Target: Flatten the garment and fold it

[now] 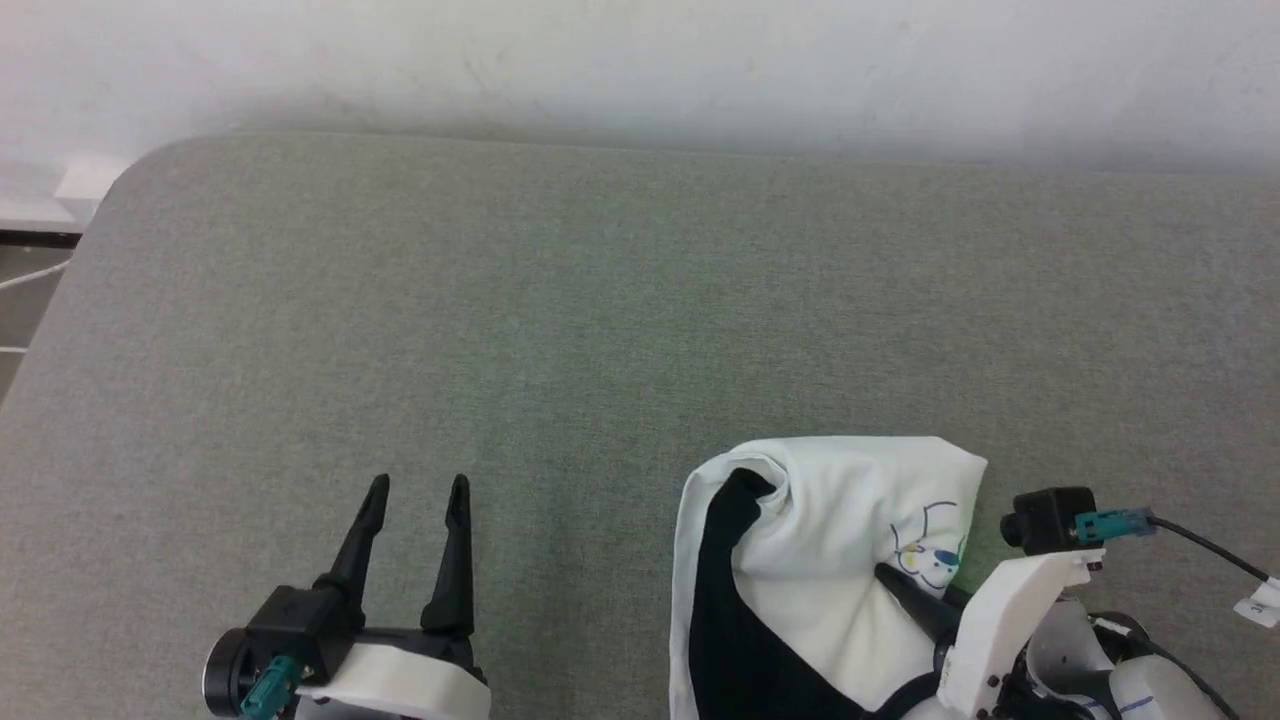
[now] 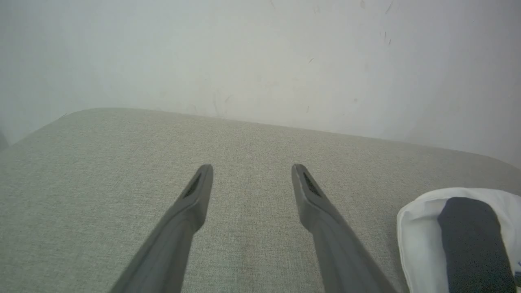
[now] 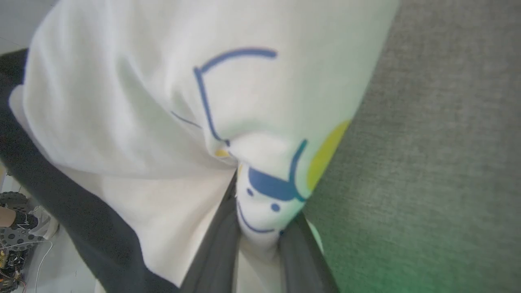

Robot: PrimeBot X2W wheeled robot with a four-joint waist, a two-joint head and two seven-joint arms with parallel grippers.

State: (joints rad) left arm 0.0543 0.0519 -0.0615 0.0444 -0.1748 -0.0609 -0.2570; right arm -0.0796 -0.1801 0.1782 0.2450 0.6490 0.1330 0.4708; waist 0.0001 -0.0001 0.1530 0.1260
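Observation:
The garment (image 1: 830, 560) lies bunched at the near right of the grey padded surface (image 1: 600, 300), white body uppermost, with a black sleeve down its left side and a small blue and yellow print. My right gripper (image 1: 890, 575) reaches into it from the lower right. In the right wrist view my right gripper (image 3: 260, 219) is shut on a printed fold of the garment (image 3: 142, 101), its fingertips buried in cloth. My left gripper (image 1: 418, 490) hovers open over bare surface to the garment's left. The left wrist view has the left gripper (image 2: 252, 171) holding nothing and the garment (image 2: 423, 236) at the lower right.
A pale wall (image 1: 640, 60) runs along the far edge of the surface. The surface's rounded left corner (image 1: 130, 170) drops off to a floor strip. Cables and clutter (image 3: 16, 240) lie on the floor beyond the garment in the right wrist view.

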